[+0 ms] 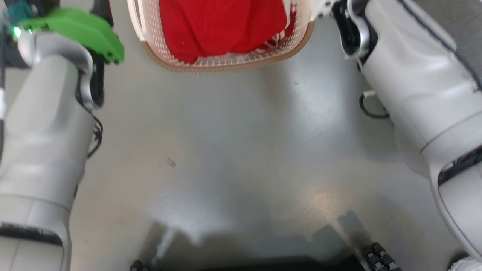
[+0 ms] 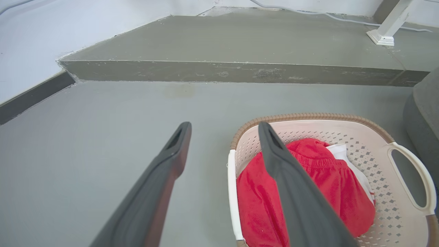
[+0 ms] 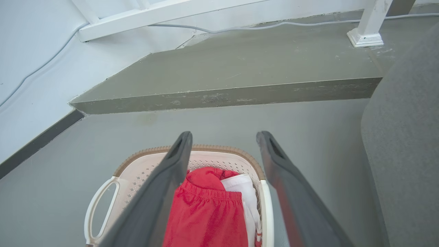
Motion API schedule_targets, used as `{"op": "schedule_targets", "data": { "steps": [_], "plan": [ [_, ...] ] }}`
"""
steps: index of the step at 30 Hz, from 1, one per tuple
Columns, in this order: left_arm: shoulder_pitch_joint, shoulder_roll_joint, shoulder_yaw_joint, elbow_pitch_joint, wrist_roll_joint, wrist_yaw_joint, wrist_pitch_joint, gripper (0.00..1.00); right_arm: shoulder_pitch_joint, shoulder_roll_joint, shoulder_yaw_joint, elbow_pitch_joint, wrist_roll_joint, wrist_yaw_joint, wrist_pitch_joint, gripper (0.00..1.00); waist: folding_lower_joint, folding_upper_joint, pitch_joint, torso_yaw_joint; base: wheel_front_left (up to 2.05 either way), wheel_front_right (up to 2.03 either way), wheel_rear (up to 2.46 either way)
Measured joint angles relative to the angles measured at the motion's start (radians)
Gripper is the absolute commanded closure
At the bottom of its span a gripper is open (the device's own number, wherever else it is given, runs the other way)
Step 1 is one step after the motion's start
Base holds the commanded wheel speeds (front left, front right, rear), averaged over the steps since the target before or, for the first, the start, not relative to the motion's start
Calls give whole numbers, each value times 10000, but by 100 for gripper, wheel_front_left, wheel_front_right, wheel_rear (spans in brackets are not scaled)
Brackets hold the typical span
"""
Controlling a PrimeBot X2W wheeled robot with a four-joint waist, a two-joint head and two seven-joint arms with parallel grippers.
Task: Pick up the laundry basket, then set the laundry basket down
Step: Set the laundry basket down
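The laundry basket (image 1: 226, 64), cream perforated plastic with a brown woven-look rim, stands on the grey floor at the top of the head view, between my two pale forearms. It holds a red garment (image 2: 308, 192) and a white cloth (image 3: 245, 192). My left gripper (image 2: 224, 127) is open; its fingers are in the air, not around the basket's near white handle (image 2: 232, 192). My right gripper (image 3: 224, 133) is open too, near the opposite white handle (image 3: 268, 212). Neither gripper holds anything.
A raised concrete step (image 2: 240, 70) runs across the floor beyond the basket, with a white wall and dark baseboard (image 2: 31, 97) to the left. A white post (image 3: 368, 31) and a cable stand on the step. A grey upholstered piece (image 3: 404, 144) sits close on the basket's right.
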Motion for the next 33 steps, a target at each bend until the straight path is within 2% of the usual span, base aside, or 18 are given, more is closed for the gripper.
{"op": "schedule_targets", "data": {
  "steps": [15, 29, 33],
  "plan": [
    [2872, -86, 1323, -2328, 1177, 251, 0, 0, 2944, -334, -1973, -2393, -2266, -2, 0, 0, -1, 0, -1913, -267, 0, 0, 0],
    [5474, -186, 2105, -3791, 2123, 337, 0, 0, 6289, -159, -3754, -4646, -3747, -2, 0, 0, -1, 0, -3744, -237, 0, 0, 0],
    [6188, -360, 2182, -4057, 2349, 349, 0, 0, 7170, -65, -3927, -5202, -4031, -2, 2, 0, -1, 0, -4270, -237, 0, 0, 0]
  ]
}}
